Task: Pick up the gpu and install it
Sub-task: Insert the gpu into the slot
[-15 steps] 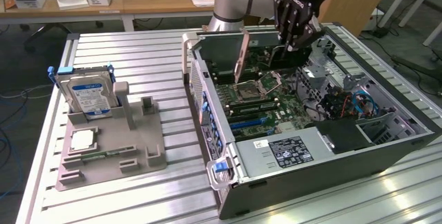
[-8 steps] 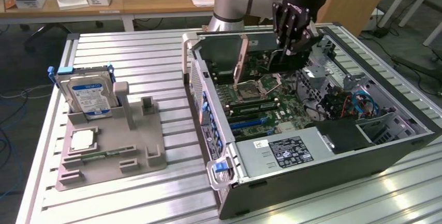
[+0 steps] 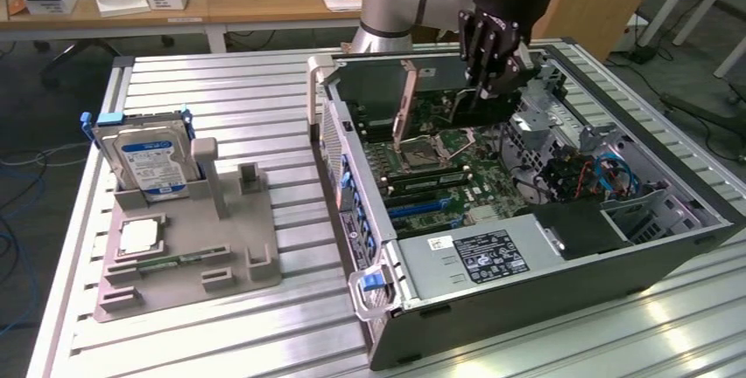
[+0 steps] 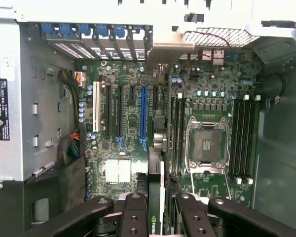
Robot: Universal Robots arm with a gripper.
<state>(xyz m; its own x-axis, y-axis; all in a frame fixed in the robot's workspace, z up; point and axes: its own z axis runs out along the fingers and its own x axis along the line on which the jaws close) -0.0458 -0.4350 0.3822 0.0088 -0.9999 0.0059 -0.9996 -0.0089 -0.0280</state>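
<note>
The gripper (image 4: pixel 156 219) is found clamped on the gpu (image 4: pixel 156 182), which is held on edge over the motherboard (image 4: pixel 126 148). The card is located inside the open computer case (image 3: pixel 525 299), near the processor socket (image 4: pixel 207 143).

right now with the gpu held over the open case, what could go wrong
1. The gpu, clamped edge-down in the jaws, looks offset from the blue slot; lowered off line, it might hit the motherboard instead.
2. The bare cpu socket lies close by; a slipped card could damage it.
</note>
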